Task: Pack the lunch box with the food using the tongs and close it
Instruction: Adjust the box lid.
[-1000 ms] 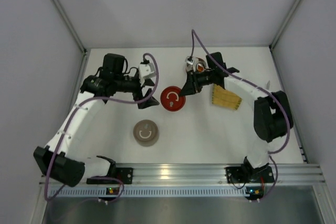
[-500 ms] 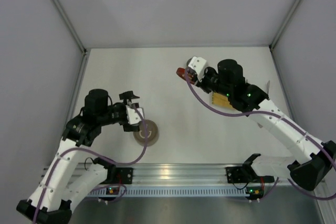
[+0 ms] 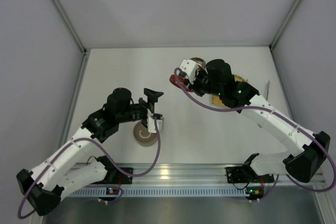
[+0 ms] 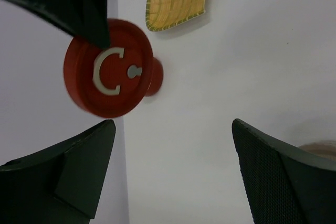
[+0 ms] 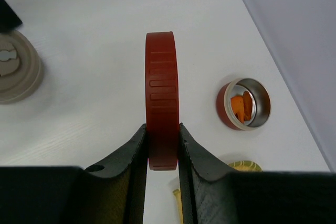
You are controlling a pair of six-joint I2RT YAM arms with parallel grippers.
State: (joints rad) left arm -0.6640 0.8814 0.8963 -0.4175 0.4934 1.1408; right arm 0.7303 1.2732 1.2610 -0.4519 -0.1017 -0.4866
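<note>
Right wrist view: right gripper [image 5: 161, 129] is clamped on the red lid [image 5: 161, 77], held on edge just left of the open red tin [image 5: 224, 107] holding orange food [image 5: 239, 103]. Left gripper [image 4: 173, 124], spread wide, hangs well away from that tin. Tongs out of sight, so can't tell their state.

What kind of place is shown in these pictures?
Probably a robot test cell in a laboratory: a left arm and right arm bolted to an aluminium rail, and plain grey panels enclosing a white table.
</note>
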